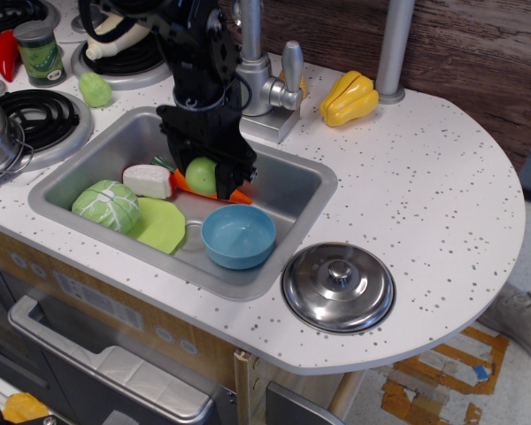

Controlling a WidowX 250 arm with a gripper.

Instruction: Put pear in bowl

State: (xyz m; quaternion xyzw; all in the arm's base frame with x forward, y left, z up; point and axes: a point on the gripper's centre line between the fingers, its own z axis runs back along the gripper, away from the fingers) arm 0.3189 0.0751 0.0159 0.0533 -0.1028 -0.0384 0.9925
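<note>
My black gripper [205, 175] hangs over the middle of the steel sink [288, 168]. It is shut on the pear [202, 174], a small smooth yellow-green fruit held between the fingers. The pear is above the orange carrot [237, 196], which the gripper partly hides. The light blue bowl [238, 236] stands empty in the sink's front right part, just below and to the right of the pear.
In the sink lie a green cabbage [105, 204], a lime-green plate [162, 225] and a white-and-red piece [148, 181]. A steel lid [337, 287] sits on the counter at the front right. The faucet [255, 66], a yellow pepper [348, 97] and a bumpy green vegetable [95, 88] are behind.
</note>
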